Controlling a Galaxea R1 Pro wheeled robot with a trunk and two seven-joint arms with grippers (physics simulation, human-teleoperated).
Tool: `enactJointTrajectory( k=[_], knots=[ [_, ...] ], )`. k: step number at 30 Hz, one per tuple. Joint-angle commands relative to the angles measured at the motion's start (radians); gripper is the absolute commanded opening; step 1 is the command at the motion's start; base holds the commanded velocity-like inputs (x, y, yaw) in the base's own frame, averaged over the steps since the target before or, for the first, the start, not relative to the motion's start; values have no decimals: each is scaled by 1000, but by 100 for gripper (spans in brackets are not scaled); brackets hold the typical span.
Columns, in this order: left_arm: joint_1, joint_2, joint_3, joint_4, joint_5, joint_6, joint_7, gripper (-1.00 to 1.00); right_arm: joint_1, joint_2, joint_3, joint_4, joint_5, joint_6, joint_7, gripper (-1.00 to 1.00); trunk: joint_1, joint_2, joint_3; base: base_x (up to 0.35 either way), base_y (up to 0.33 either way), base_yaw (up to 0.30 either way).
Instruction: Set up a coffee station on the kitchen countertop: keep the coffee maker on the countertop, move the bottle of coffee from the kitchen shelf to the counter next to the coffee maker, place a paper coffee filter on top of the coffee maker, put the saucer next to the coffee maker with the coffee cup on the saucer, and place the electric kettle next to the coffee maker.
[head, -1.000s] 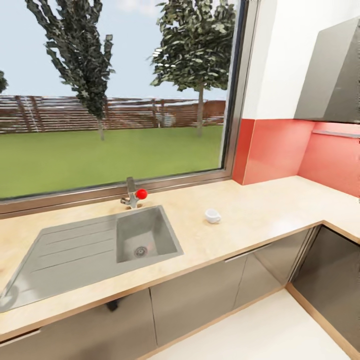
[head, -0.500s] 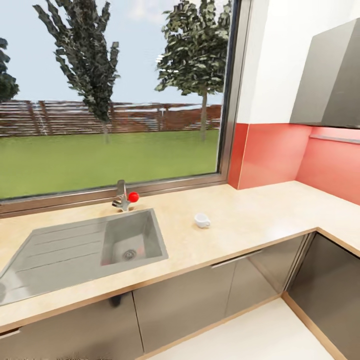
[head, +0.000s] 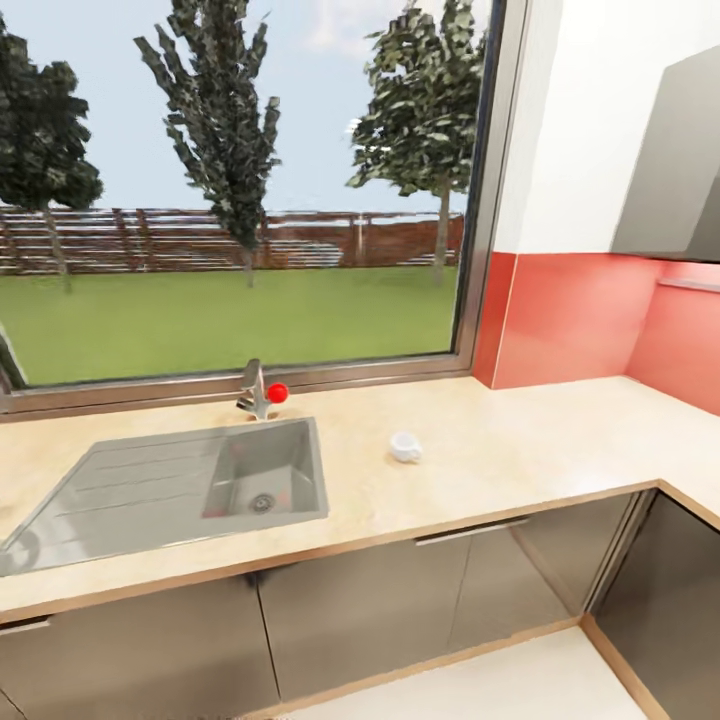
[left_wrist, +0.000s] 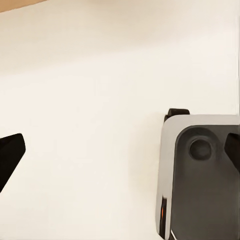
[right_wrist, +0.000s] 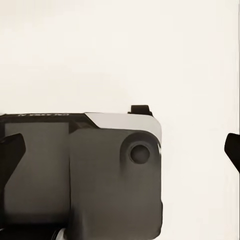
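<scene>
The coffee cup (head: 405, 447), small and white, stands alone on the kitchen countertop (head: 530, 450), to the right of the inset steel sink (head: 170, 485). In the left wrist view my left gripper (left_wrist: 120, 155) is open, its dark fingertips (left_wrist: 10, 155) wide apart over pale floor and a corner of my own grey base (left_wrist: 200, 180). My right gripper (right_wrist: 122, 150) is open as well, with nothing between its fingertips (right_wrist: 232, 147), above the base (right_wrist: 100, 175).
A tap with a red knob (head: 262, 392) stands behind the sink, under a large window. The worktop turns a corner at the right, below a red wall, a thin grey wall slab (head: 690, 285) and a dark hood (head: 680, 170). Grey cabinet fronts (head: 380, 610) face pale floor.
The whole head view has shifted as the camera moved; the cup and sink keep their places on the counter.
</scene>
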Motion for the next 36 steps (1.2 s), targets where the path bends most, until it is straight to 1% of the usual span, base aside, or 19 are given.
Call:
enactJointTrajectory(
  k=[1,5,9,12,14,18,26,31,36],
  knots=[
    [-1,0,9,1,-10,-4,-2,100,1,0,5,-3,-6,6,-4,100,0,-1,0,0,-292,220],
    [-1,0,9,1,-10,-4,-2,100,1,-1,5,-3,-6,6,-4,100,0,-1,1,0,-292,89],
    [-1,0,9,1,-10,-4,-2,100,1,-15,6,-4,-5,6,-5,100,0,-1,1,0,-293,20],
    [-1,0,10,0,-10,-4,-1,100,1,-31,18,-5,13,3,-5,100,0,-1,1,0,-293,5],
    [-1,0,10,0,-9,-4,-1,100,0,-39,28,-6,35,1,-5,100,0,-1,1,0,-294,2],
    [-1,0,10,0,-9,-4,-1,100,0,-42,34,-6,47,1,-5,100,0,-1,1,0,-299,1],
    [-1,0,10,0,-9,-4,-1,100,0,-43,31,-10,49,4,-4,100,0,-1,1,0,-303,0],
    [-1,-4,10,-1,-9,-4,-2,100,1,-43,30,-12,49,7,-4,100,0,-1,1,0,-290,0],
    [-1,-7,12,-1,-10,-5,-2,100,0,-43,31,-11,49,7,-5,100,0,-1,1,0,-112,0]
  ],
)
